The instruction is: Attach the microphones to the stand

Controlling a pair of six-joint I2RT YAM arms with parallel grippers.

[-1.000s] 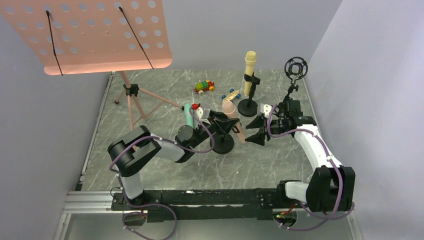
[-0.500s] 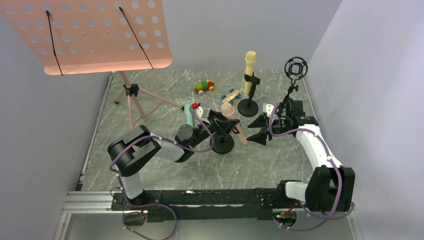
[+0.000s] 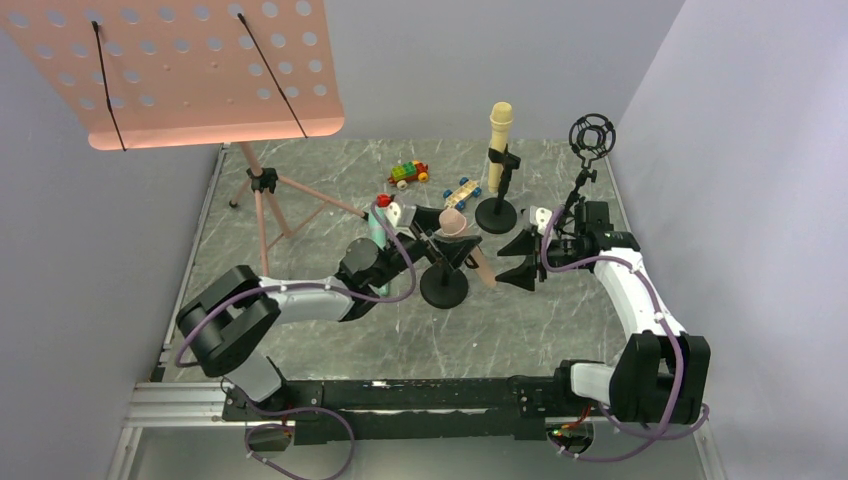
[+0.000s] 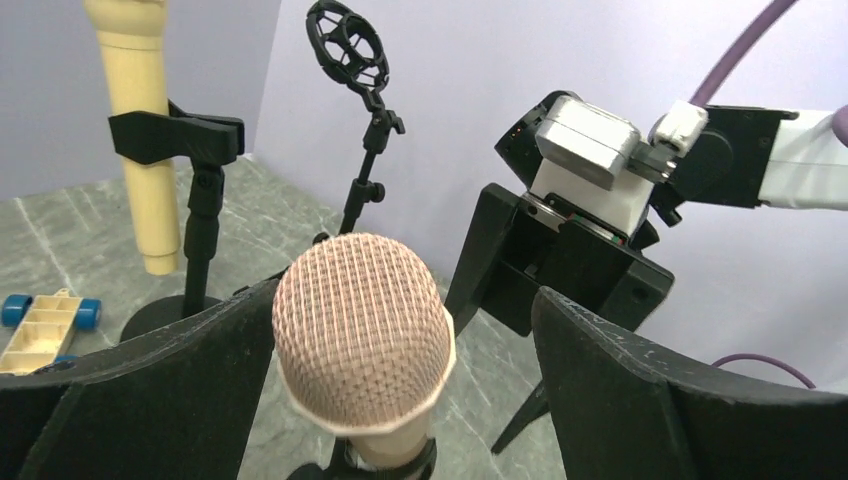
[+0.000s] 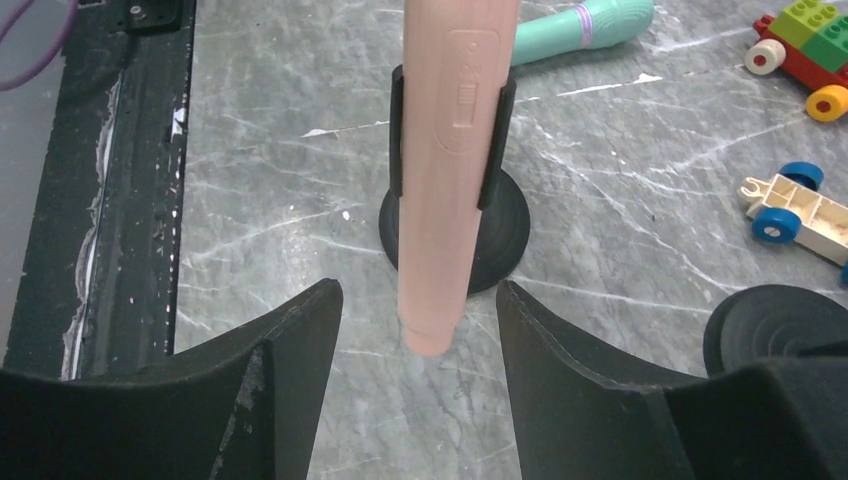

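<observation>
Left of centre, the mint-green microphone (image 3: pixel 376 232) lies on the bench (image 5: pixel 250 200), unmounted; your left gripper (image 4: pixel 405 330) is released, straddling the head of the peach-pink microphone (image 5: pixel 455 150); that microphone sits in the stand clip (image 5: pixel 396 140); your right gripper (image 5: pixel 418 300), also released, flanks its tail; retreat crookedly and a finger may snag it, popping the clip or tipping the stand.

The peach-pink microphone (image 5: pixel 450 150) sits tilted in the clip of the middle stand (image 3: pixel 444 291). The pale yellow microphone (image 3: pixel 499 140) stands upright, clipped in the far stand (image 3: pixel 496 214). The mint-green microphone (image 5: pixel 580 24) lies flat on the desk (image 3: pixel 330 180).
</observation>
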